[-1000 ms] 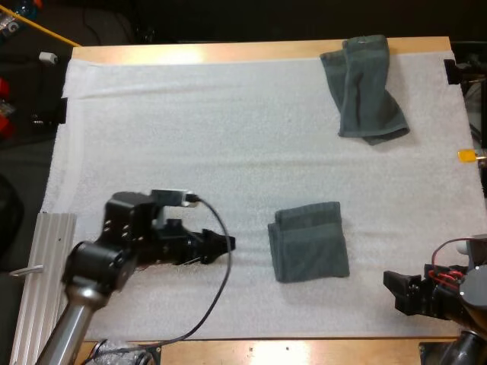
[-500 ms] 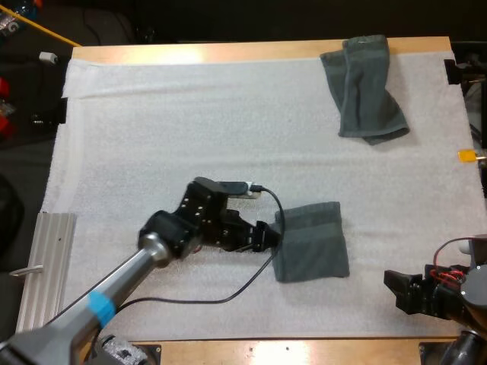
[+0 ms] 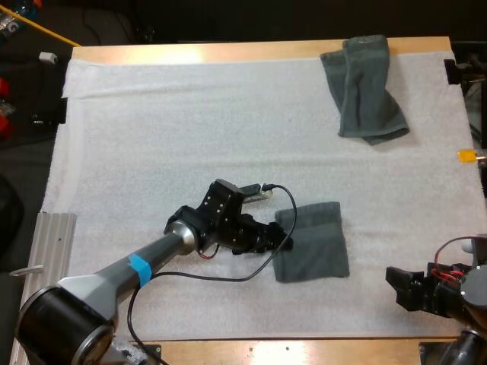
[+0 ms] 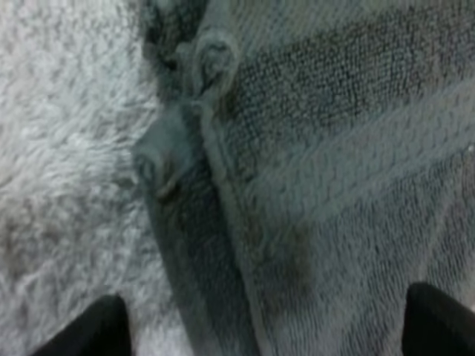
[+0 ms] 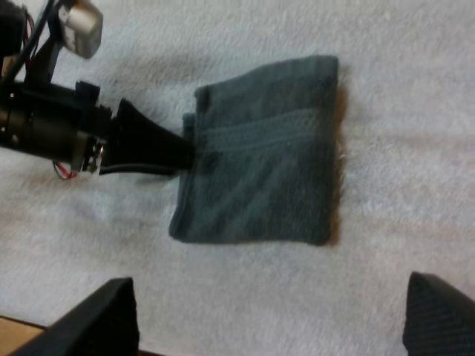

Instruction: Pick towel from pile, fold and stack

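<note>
My left gripper [image 3: 283, 242] sits low over the mat [image 3: 190, 129], fingers spread and released, straddling the left hem of the folded towel [image 3: 316, 245]; I judge this placing prepares a pinch at that layered edge, to lift or square the fold. The folded towel rests near the mat's front centre, probably as the base of the stack. The crumpled towel [image 3: 365, 87] lies at the mat's far right corner, well apart: the pile awaiting pick-up. My right gripper [image 3: 397, 287] hovers at the near right edge of the desk [image 3: 228, 52], fingers apart and empty, clear of the work. No brand, label or writing is legible on either towel
</note>
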Robot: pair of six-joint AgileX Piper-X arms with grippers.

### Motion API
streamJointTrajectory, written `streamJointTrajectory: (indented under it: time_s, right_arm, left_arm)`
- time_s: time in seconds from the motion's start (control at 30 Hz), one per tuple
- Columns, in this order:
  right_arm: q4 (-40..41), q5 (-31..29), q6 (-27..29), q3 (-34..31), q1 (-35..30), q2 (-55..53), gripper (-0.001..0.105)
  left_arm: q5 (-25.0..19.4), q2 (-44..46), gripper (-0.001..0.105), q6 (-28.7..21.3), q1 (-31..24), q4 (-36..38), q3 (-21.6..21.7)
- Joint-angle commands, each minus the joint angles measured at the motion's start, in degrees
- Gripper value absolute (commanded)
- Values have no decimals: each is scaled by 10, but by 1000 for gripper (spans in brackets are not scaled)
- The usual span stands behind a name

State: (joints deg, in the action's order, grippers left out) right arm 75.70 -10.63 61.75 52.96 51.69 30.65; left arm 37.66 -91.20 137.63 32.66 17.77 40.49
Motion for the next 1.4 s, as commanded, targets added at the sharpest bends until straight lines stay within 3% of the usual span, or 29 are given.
streamJointTrajectory:
  time_s: [0.0,0.27,0.6,0.67,0.87,0.9,1.17,1.37]
  right_arm:
    - [0,-9,-2,4,0,-3,71]
    - [0,-12,-2,4,0,-3,71]
    - [0,-12,-9,4,0,-3,71]
    - [0,-12,-12,4,0,-3,71]
    - [0,-12,-12,4,0,-3,71]
    - [0,-12,-12,4,0,-3,71]
    - [0,-12,-12,4,0,-3,71]
    - [0,-12,-12,4,0,-3,71]
  left_arm:
    - [7,-2,71,5,3,-5,6]
    - [27,-31,70,38,13,-16,14]
    - [45,-80,69,65,84,-18,86]
    - [47,-79,62,65,85,-18,90]
    - [62,-74,4,47,80,-5,92]
    - [54,-70,0,25,77,9,92]
    - [-6,-11,0,-132,-7,162,94]
    - [-119,30,0,-290,-137,298,94]
